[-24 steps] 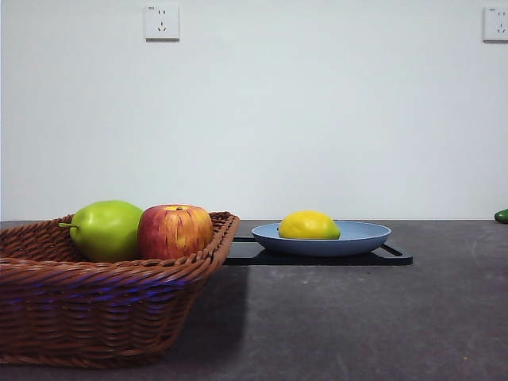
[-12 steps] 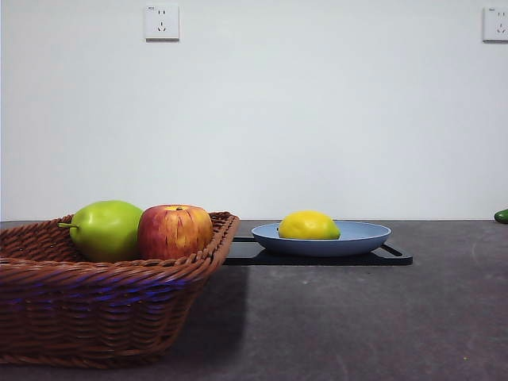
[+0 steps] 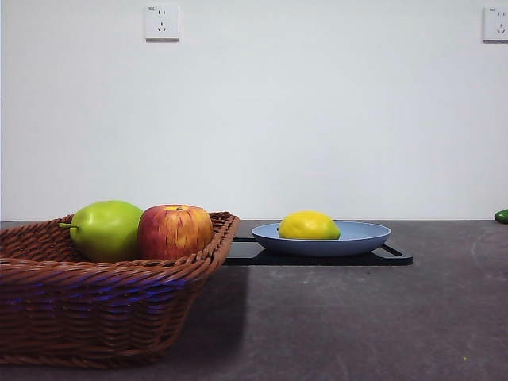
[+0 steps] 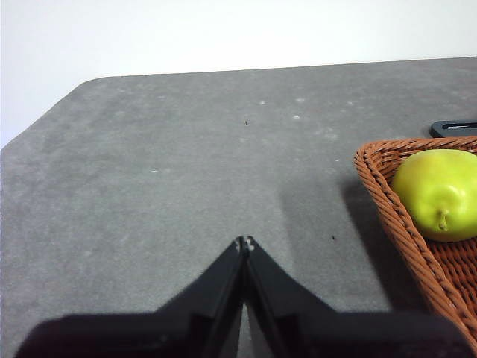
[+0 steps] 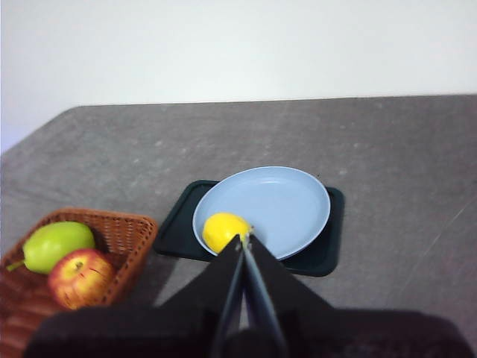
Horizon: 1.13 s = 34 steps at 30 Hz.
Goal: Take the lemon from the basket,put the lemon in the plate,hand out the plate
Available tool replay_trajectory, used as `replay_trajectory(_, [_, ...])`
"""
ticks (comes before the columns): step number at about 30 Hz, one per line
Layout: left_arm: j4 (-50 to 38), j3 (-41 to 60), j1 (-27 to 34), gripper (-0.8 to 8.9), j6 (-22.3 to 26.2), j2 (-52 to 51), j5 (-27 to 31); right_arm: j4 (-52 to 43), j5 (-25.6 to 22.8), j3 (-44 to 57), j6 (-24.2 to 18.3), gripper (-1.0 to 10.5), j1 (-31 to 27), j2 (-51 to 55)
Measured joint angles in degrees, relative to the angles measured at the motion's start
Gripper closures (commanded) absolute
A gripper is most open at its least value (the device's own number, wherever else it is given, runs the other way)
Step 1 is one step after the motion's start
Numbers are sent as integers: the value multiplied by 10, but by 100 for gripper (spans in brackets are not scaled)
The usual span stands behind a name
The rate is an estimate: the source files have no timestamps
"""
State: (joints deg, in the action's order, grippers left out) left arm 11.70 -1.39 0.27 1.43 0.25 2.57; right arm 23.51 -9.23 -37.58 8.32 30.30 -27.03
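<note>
The smooth yellow oval lemon [image 3: 309,225] lies in the shallow light-blue round plate [image 3: 361,237], toward the rim nearest the brown woven wicker basket [image 3: 95,313]. The plate sits on a flat black rectangular tray [image 3: 394,256]. The left gripper [image 4: 244,243] and the right gripper [image 5: 244,242] are both clenched with nothing between their jaws. A green pear [image 3: 105,228] and a red-yellow apple [image 3: 175,231] sit in the basket.

The right pincer [image 5: 244,240] has its two black jaws pressed together, empty, high above the desk [image 5: 387,142]. Below it the lemon [image 5: 223,230] lies in the light-blue plate [image 5: 279,205], close to the rim on the basket's side. The plate sits on a flat black tray [image 5: 328,257]. Just beside the tray stands the wicker basket [image 5: 123,224], holding a green pear [image 5: 56,245] and a red-yellow apple [image 5: 80,277] that touch each other.
</note>
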Motion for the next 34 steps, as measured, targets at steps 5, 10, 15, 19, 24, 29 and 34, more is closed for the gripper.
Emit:
replay_trajectory(5, [0,0,0,805,0,0,0,-1,7,12,-70,943,-19,33])
replay_trajectory(10, [0,0,0,805,0,0,0,-62,100,93,-106,943,-109,123])
replay_trajectory(15, [0,0,0,805,0,0,0,-105,169,206,-106,943,-206,212])
replay_trajectory(19, [0,0,0,805,0,0,0,-110,176,262,-99,943,-246,249])
replay_trajectory(24, [0,0,0,805,0,0,0,-111,177,311,-94,943,-255,258])
replay_trajectory(29, [0,0,0,805,0,0,0,-125,177,337,-94,943,-255,259])
replay_trajectory(34, [0,0,0,805,0,0,0,-138,177,364,-90,943,-255,261])
